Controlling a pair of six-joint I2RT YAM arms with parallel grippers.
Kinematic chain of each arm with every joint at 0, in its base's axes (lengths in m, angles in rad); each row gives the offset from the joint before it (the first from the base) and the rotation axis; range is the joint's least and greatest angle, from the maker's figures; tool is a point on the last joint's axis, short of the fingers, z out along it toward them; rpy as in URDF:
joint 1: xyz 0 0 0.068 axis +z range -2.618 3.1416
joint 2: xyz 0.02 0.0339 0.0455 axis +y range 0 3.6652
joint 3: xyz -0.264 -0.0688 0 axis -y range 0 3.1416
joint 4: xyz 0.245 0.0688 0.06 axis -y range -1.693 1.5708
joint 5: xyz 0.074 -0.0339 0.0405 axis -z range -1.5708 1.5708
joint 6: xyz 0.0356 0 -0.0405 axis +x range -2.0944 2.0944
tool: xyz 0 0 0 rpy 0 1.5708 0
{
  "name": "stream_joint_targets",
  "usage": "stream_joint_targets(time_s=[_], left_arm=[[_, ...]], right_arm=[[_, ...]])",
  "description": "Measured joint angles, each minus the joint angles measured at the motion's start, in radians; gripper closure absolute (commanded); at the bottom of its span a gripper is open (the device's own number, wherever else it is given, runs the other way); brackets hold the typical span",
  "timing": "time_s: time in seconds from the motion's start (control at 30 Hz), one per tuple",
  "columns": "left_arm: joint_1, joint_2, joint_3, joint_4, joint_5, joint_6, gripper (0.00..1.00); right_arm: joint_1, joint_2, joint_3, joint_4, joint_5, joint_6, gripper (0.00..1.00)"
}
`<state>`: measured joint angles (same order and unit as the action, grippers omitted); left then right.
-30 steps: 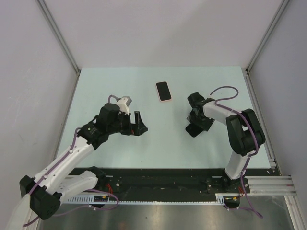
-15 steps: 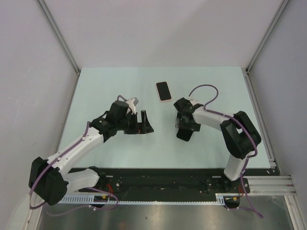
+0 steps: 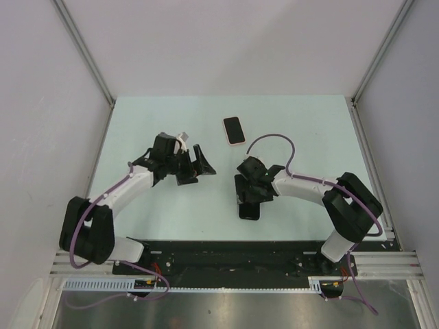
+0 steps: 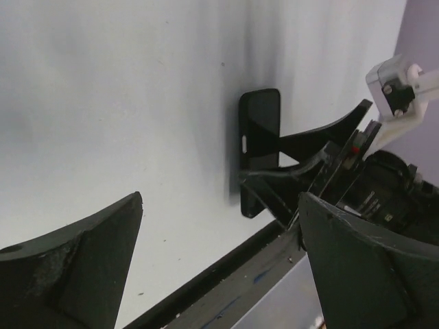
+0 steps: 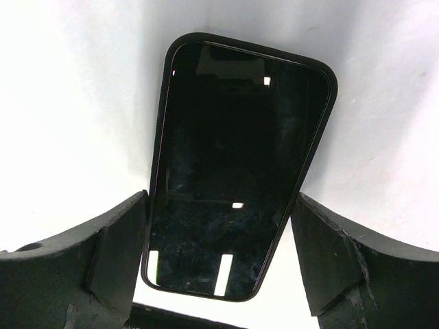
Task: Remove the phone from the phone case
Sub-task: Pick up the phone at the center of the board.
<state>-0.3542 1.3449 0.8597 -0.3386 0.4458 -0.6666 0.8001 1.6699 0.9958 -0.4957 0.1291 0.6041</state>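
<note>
Pale table (image 3: pixel 151 123) bears the phone (image 3: pixel 234 130) beyond both jaws.

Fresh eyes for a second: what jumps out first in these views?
The phone, black screen up in its pink case, lies toward the far middle of the table. Just nearer, the left gripper hangs open and empty and the right gripper holds a second, black phone; its screen fills the right wrist view.

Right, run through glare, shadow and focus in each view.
Top external: even soft light, all sharp, the phone clear against the table. Left wrist: table shading uneven, darker near the middle; the left tool's fingers loom close and soft-edged. Right wrist: small bright reflections dot a glossy black slab; the table around it is washed out white.
</note>
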Motion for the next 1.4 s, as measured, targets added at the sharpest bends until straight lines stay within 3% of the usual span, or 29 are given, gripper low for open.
stream_joint_targets(time_s=[0.27,0.43,0.63,0.93,1.2,1.4], left_arm=[[-0.022,0.163,-0.102,0.189,0.172,-0.119,0.0],[-0.09,0.209,-0.127,0.304,0.241,-0.199,0.02],[-0.143,0.317,-0.127,0.435,0.296,-0.265,0.07],[-0.185,0.393,-0.127,0.502,0.302,-0.318,0.11],[-0.222,0.439,-0.119,0.576,0.303,-0.383,0.23],[-0.26,0.468,-0.117,0.638,0.31,-0.443,0.4]], right_arm=[[0.032,-0.08,-0.099,0.1,-0.085,-0.002,0.46],[0.036,-0.102,-0.139,0.148,-0.115,-0.002,0.46],[0.042,-0.125,-0.165,0.19,-0.145,-0.002,0.46],[0.045,-0.186,-0.199,0.226,-0.176,-0.002,0.46],[0.047,-0.193,-0.211,0.247,-0.192,0.003,0.45],[0.047,-0.193,-0.213,0.256,-0.197,0.007,0.45]])
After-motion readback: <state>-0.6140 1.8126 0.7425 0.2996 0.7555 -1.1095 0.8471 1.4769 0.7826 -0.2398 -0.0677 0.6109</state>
